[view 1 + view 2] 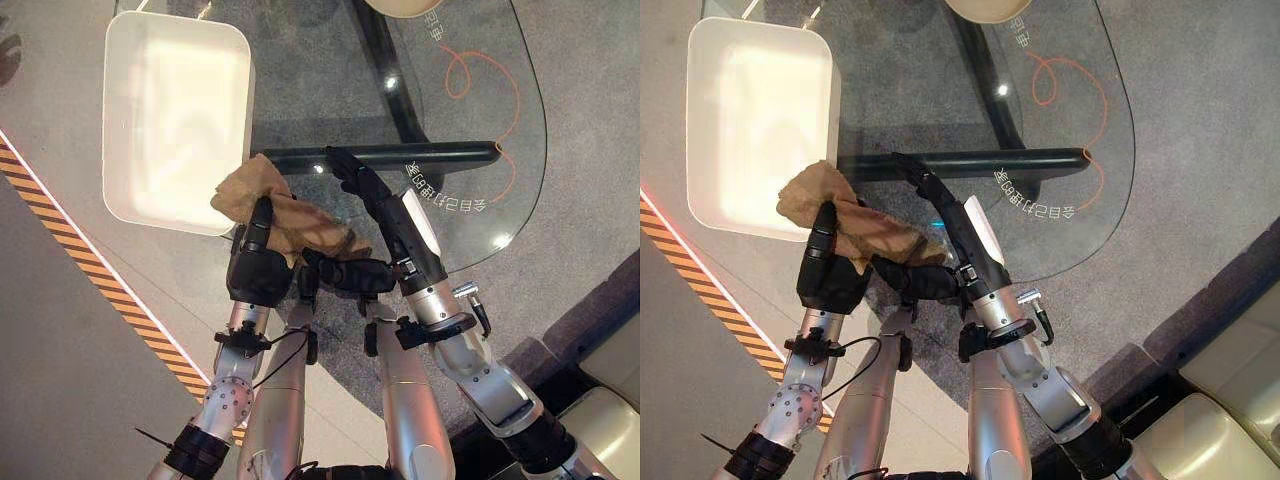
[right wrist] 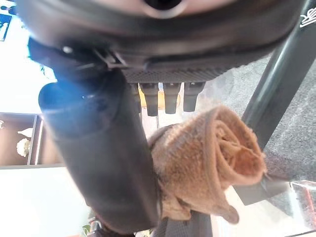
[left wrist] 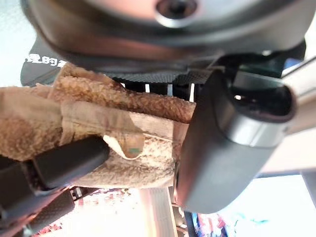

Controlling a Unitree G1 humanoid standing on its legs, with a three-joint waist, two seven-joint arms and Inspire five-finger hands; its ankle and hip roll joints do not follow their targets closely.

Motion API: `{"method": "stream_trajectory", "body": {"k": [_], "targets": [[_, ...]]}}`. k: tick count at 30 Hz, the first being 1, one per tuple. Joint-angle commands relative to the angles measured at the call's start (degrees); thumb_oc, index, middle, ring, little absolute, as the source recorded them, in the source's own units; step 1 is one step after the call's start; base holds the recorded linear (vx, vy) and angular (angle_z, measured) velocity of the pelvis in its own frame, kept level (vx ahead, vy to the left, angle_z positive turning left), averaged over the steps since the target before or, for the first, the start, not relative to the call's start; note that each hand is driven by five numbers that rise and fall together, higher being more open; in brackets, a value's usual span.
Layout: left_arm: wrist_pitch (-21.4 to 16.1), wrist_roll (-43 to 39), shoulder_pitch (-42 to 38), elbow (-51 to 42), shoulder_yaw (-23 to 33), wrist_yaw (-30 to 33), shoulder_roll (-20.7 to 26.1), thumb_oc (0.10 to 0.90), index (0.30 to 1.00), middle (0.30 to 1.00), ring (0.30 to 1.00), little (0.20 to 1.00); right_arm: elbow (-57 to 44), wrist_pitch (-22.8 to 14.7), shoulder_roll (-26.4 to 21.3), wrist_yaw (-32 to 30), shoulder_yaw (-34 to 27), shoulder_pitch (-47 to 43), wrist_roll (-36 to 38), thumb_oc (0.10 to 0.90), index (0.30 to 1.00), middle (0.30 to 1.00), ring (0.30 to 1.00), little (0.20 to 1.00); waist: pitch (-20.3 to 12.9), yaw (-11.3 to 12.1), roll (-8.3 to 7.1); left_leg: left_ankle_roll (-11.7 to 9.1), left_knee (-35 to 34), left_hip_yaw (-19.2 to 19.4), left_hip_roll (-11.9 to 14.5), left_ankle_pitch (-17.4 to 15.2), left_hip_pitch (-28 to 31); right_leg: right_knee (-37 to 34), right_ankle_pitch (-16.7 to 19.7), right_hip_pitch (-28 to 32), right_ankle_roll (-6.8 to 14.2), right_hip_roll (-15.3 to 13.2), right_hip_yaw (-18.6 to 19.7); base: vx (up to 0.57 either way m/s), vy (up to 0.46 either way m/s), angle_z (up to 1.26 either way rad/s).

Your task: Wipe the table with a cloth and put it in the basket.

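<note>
A crumpled brown cloth (image 1: 290, 215) hangs at the glass table's (image 1: 450, 120) near left edge, right beside the near corner of the white basket (image 1: 170, 110). My left hand (image 1: 258, 270) is shut on it; in the left wrist view its thumb and fingers (image 3: 69, 160) pinch the fuzzy cloth (image 3: 98, 123). My right hand (image 1: 400, 225) lies just right of the cloth with its fingers straight over the glass. Its thumb reaches toward the left hand, and a rolled end of the cloth (image 2: 207, 153) rests against it.
A dark bar (image 1: 400, 155) of the table's frame runs under the glass past my right fingertips. A beige round object (image 1: 405, 5) sits at the far table edge. Striped floor tape (image 1: 100, 280) runs at the left. Pale cushions (image 1: 610, 400) stand at the lower right.
</note>
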Motion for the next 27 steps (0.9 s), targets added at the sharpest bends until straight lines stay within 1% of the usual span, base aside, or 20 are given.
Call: {"method": "stream_trajectory", "body": {"k": [1,3,4,9,10,11,16,20,23,25,26,27], "targets": [[-9.99,4.45,3.95,-14.70,10.03,-1.09,2.50,0.100,0.300,0.300,0.300,0.200,-5.44,-1.11,-1.94,-4.72,-11.52,1.92,1.48,0.800,0.900,0.900,0.900,0.900,-1.57,1.87,0.43,3.40,2.97,1.49,-1.80,-3.90,-0.08,-6.13,3.64,3.16,0.60,3.35,1.32,0.01,0.042,-0.01],[-11.32,6.68,3.68,-14.54,11.42,1.31,2.77,0.100,0.300,0.300,0.300,0.200,-4.98,-0.61,-1.91,-4.44,-11.52,2.30,1.17,0.800,0.900,0.900,0.900,0.900,-1.57,1.99,0.80,3.28,3.36,1.38,-1.95,-3.99,-0.13,-5.71,3.30,3.12,0.53,3.22,1.37,0.01,0.051,-0.02],[-11.95,9.33,3.52,-14.53,12.61,4.09,2.91,0.100,0.300,0.300,0.300,0.200,-4.69,-0.25,-1.94,-4.08,-11.76,2.60,1.05,0.800,0.900,0.900,0.900,0.900,-1.57,2.07,1.07,3.21,3.44,1.35,-2.04,-3.97,-0.06,-5.53,3.07,3.16,0.43,3.15,1.43,0.02,0.075,-0.02],[-12.97,15.42,2.96,-14.17,15.69,10.84,3.67,0.100,0.300,0.300,0.300,0.200,-4.57,0.61,-1.97,-3.27,-12.28,3.33,0.76,0.800,0.900,0.900,0.900,0.900,-1.57,2.25,1.76,3.15,3.99,1.43,-2.22,-3.91,-0.78,-4.72,2.52,2.39,0.19,2.96,1.51,0.00,0.051,-0.01],[-13.13,16.23,2.86,-13.91,16.15,11.39,3.78,0.100,0.300,0.300,0.300,0.200,-4.50,0.71,-1.98,-3.16,-12.31,3.36,0.79,0.800,0.900,0.900,0.900,0.900,-1.57,2.26,1.83,3.12,4.08,1.49,-2.20,-3.92,-0.85,-4.60,2.45,2.30,0.16,2.94,1.54,0.00,0.071,-0.01],[-13.76,19.03,2.56,-13.28,17.07,13.23,3.98,0.100,0.300,0.300,0.300,0.200,-4.44,1.29,-1.96,-2.98,-12.27,3.23,0.73,0.800,0.900,0.900,0.900,0.900,-1.57,2.28,1.94,3.09,4.21,1.61,-2.19,-3.97,-0.92,-4.41,2.26,2.20,0.10,2.94,1.66,0.00,0.065,-0.01],[-14.72,26.74,1.58,-11.79,19.10,18.09,5.36,0.100,0.300,0.300,0.300,0.200,-3.76,1.83,-2.13,-2.25,-12.70,3.18,1.15,0.800,0.900,0.900,0.900,0.900,-1.57,2.25,2.02,3.14,4.83,1.84,-2.28,-4.10,-1.23,-3.96,2.01,1.97,-0.08,3.00,1.95,0.01,0.055,0.01],[-15.85,34.75,-0.46,-9.89,20.53,24.59,7.13,0.100,0.300,0.300,0.300,0.200,-2.75,2.77,-2.23,-1.35,-12.28,1.84,1.61,0.800,0.900,0.900,0.900,0.900,-1.57,2.18,2.04,3.12,5.51,2.19,-2.12,-4.32,-1.60,-3.45,1.79,1.62,-0.16,2.91,2.27,0.01,0.064,0.01],[-15.45,39.92,-1.79,-8.74,21.15,28.83,8.11,0.100,0.300,0.300,0.300,0.200,-1.93,3.81,-2.11,-0.94,-11.61,0.87,1.60,0.800,0.900,0.900,0.900,0.900,-1.57,2.19,2.17,3.06,6.08,2.27,-2.09,-4.39,-2.15,-2.99,1.69,1.07,-0.19,2.84,2.35,0.01,0.062,-0.02],[-14.19,46.25,-3.76,-6.59,21.65,35.16,9.75,0.100,0.300,0.300,0.300,0.200,-0.97,5.81,-2.11,-0.15,-10.47,-0.37,1.74,0.800,0.900,0.900,0.900,0.900,-1.57,2.14,2.37,3.00,6.48,2.49,-2.01,-4.46,-2.59,-2.62,1.52,0.59,-0.29,2.73,2.39,0.01,0.074,-0.01],[-14.00,46.91,-3.93,-6.43,21.69,35.99,9.88,0.100,0.300,0.300,0.300,0.200,-0.91,6.05,-2.12,0.02,-10.38,-0.48,1.76,0.800,0.900,0.900,0.900,0.900,-1.57,2.13,2.38,2.99,6.55,2.51,-2.00,-4.48,-2.67,-2.56,1.50,0.51,-0.30,2.71,2.38,0.01,0.064,0.00],[-13.63,48.83,-4.79,-5.19,21.90,38.48,10.63,0.100,0.300,0.300,0.300,0.200,-0.19,6.58,-2.29,0.43,-9.83,-0.99,1.85,0.800,0.900,0.900,0.900,0.900,-1.57,2.10,2.45,2.95,6.91,2.60,-1.96,-4.58,-3.04,-2.33,1.40,0.16,-0.32,2.61,2.37,0.02,0.072,0.01]]}}
